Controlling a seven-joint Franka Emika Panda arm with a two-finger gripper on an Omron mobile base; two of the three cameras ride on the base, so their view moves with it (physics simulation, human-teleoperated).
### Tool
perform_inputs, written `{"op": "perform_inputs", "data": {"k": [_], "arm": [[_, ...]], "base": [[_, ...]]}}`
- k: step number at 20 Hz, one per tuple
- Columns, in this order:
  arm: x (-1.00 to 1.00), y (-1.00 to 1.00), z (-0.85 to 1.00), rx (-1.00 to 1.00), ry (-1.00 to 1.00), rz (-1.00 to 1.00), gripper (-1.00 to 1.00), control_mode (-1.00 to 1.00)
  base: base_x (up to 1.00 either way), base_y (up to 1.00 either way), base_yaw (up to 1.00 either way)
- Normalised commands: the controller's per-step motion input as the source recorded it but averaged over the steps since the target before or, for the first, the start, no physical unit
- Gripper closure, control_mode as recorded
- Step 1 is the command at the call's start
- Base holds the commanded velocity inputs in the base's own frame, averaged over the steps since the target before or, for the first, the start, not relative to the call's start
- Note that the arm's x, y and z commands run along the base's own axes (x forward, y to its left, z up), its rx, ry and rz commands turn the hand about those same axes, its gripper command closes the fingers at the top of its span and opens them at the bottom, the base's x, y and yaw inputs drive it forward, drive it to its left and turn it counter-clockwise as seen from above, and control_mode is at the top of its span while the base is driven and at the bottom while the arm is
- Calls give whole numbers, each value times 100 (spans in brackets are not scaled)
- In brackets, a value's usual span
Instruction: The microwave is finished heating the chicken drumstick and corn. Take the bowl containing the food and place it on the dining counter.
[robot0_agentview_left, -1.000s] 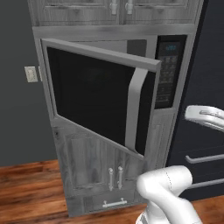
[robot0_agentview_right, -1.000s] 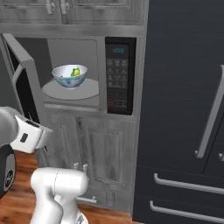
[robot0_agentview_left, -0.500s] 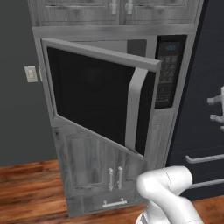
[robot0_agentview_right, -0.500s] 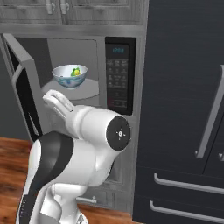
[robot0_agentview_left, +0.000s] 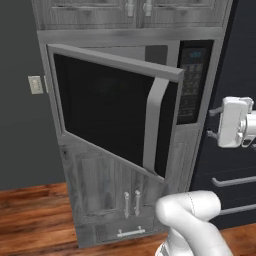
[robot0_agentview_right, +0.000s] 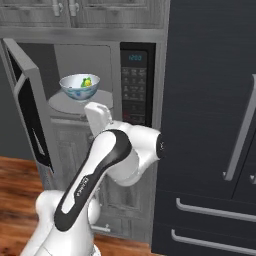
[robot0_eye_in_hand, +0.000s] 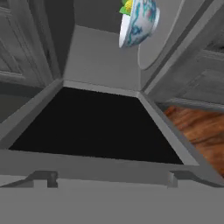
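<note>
The view is rolled on its side. The bowl (robot0_eye_in_hand: 139, 22), patterned blue and white on its outside, sits at the top edge, resting on the round grey turntable (robot0_eye_in_hand: 164, 33) inside the microwave (robot0_eye_in_hand: 98, 57). Green and yellow food (robot0_eye_in_hand: 126, 7) shows at the bowl's rim. The black glass of the open microwave door (robot0_eye_in_hand: 92, 129) spans the centre, framed in grey. Wooden floor (robot0_eye_in_hand: 199, 133) appears at the right edge.

microwave (robot0_agentview_right: 90, 75) door swung wide, cavity reachable
</note>
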Motion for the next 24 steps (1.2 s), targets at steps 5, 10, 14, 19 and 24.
{"op": "perform_inputs", "data": {"k": [5,10,14,19,24], "arm": [[77,52,-3,8,13,3,-100,-100],[5,83,0,0,18,4,-100,-100],[0,91,0,0,20,7,-100,-100],[-4,93,0,1,17,8,-100,-100],[-27,83,1,6,17,13,-100,-100]], "base": [[0,0,0],[0,0,0],[0,0,0],[0,0,0],[0,0,0]]}}
